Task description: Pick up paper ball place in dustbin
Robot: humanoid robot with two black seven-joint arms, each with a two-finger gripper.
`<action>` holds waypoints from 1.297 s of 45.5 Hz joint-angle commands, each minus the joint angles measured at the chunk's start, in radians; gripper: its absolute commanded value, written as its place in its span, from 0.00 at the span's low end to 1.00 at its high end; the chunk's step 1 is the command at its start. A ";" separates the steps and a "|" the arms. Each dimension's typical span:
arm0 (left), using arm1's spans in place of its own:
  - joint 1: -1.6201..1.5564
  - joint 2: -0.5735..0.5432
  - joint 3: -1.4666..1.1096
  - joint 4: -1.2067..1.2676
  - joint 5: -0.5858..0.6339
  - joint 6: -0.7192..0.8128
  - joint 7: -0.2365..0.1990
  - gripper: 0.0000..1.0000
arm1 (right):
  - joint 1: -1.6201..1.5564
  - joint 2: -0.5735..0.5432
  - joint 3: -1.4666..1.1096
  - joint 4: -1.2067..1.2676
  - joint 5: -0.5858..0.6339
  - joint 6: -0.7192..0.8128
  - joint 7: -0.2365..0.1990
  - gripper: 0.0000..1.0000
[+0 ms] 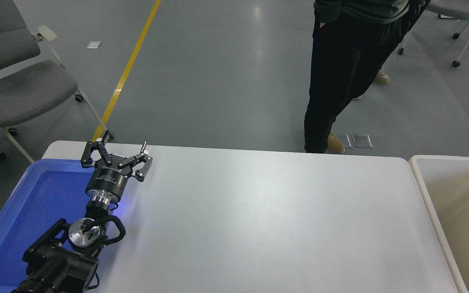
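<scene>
The paper ball is out of view; I see no tan wad on the table or in the blue tray. The dustbin (pixel 421 191), a beige bin with a pale cream rim, stands at the table's right end and is cut off by the picture's edge. My left gripper (pixel 123 143) is parked at the lower left, over the far right edge of the blue tray, open and empty. My right arm and gripper are out of view.
A bright blue shallow tray (pixel 35 203) lies at the table's left end under my left arm. A person in black trousers (pixel 340 81) stands beyond the far edge, toward the right. Grey chairs (pixel 18 81) stand at the far left.
</scene>
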 commanded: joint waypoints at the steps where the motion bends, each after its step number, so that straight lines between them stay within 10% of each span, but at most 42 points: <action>1: 0.000 0.000 0.000 0.000 0.000 0.000 0.000 0.99 | -0.034 0.029 0.009 0.003 0.002 -0.014 0.002 0.00; 7: 0.000 0.000 0.000 0.000 0.000 0.000 0.000 0.99 | -0.037 0.031 0.011 0.003 0.003 -0.014 0.004 0.11; 11: 0.000 0.000 0.000 0.000 0.000 0.000 0.000 0.99 | -0.048 0.032 0.014 0.003 0.003 -0.013 0.006 0.98; 12: 0.000 0.000 0.000 0.000 0.001 0.000 0.001 0.99 | -0.048 0.031 0.014 0.003 0.003 -0.011 0.006 1.00; 38: 0.000 0.000 0.000 0.000 0.000 0.000 0.000 0.99 | 0.057 0.003 0.016 0.020 0.005 -0.002 0.012 1.00; 59: 0.000 0.000 0.000 0.000 0.000 0.000 0.000 0.99 | 0.118 -0.236 0.342 0.583 0.003 0.015 0.081 1.00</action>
